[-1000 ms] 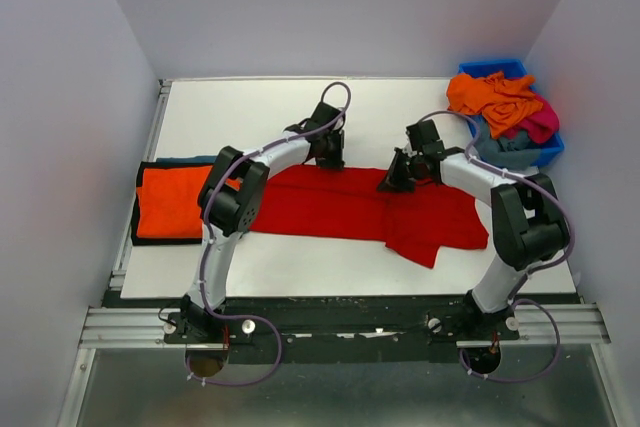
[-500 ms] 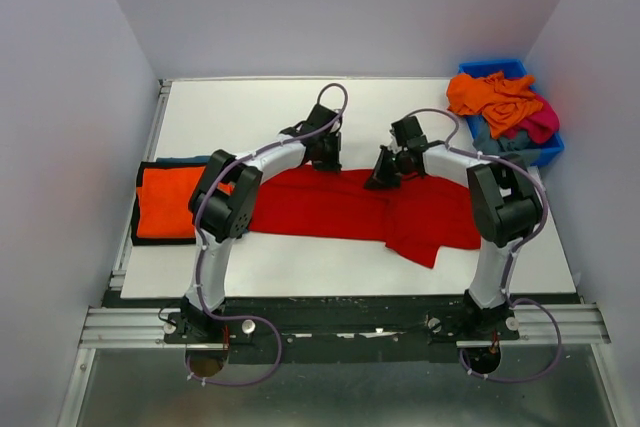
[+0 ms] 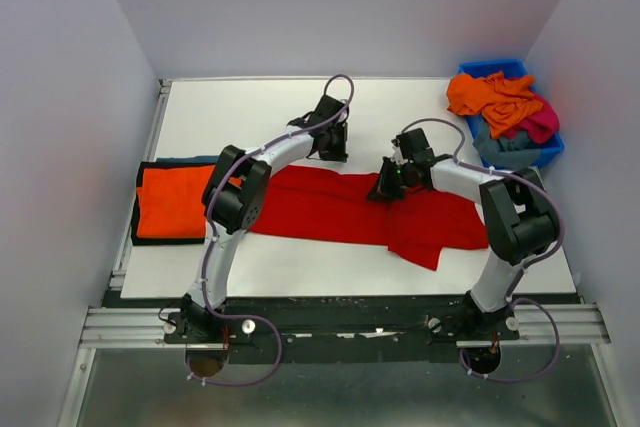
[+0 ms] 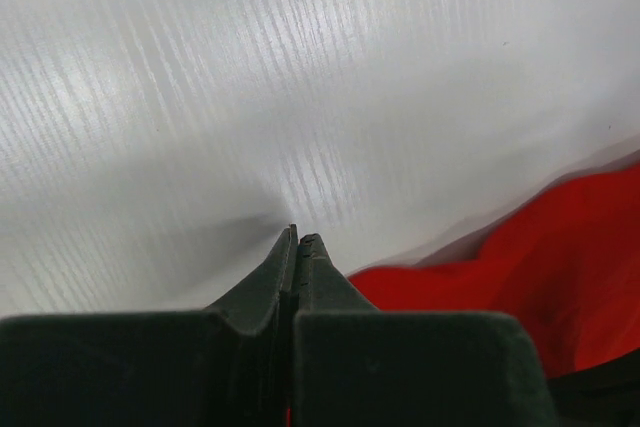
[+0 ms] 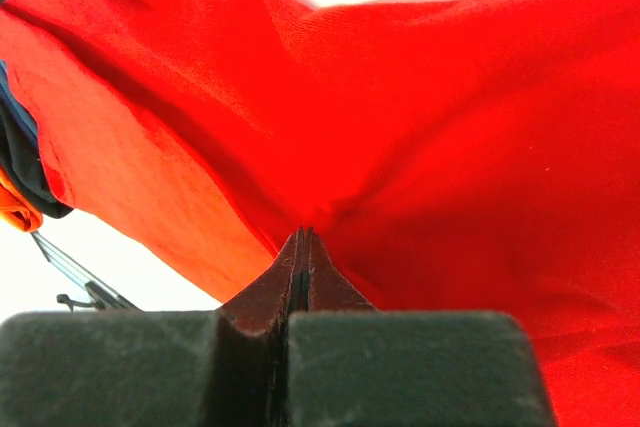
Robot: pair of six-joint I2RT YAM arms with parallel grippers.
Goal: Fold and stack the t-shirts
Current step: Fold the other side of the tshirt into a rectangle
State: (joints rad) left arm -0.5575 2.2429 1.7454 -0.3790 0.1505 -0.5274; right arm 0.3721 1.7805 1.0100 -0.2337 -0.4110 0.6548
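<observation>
A white table point(image 3: 250, 107) sits inside plain grey walls. A large red t-shirt point(image 3: 330, 205) lies across the middle of the table, partly flattened and already folded in half lengthwise, with one end drooping toward the near right.

The left gripper point(image 4: 298, 239) is at the shirt's far edge with its fingers pressed together. No cloth shows between the tips. The right gripper point(image 5: 304, 237) is pressing its closed tips on the red cloth, in from the shirt's far edge.

At the left, a folded orange t-shirt point(image 3: 170, 202) rests on a darker folded one, so the stack appears begun. In the blue bin point(image 3: 552, 152) at the far right, a crumpled orange shirt point(image 3: 495, 97), a magenta shirt point(image 3: 540, 122) and a grey-blue shirt point(image 3: 500, 142) wait unfolded. Most of the work seems left.
</observation>
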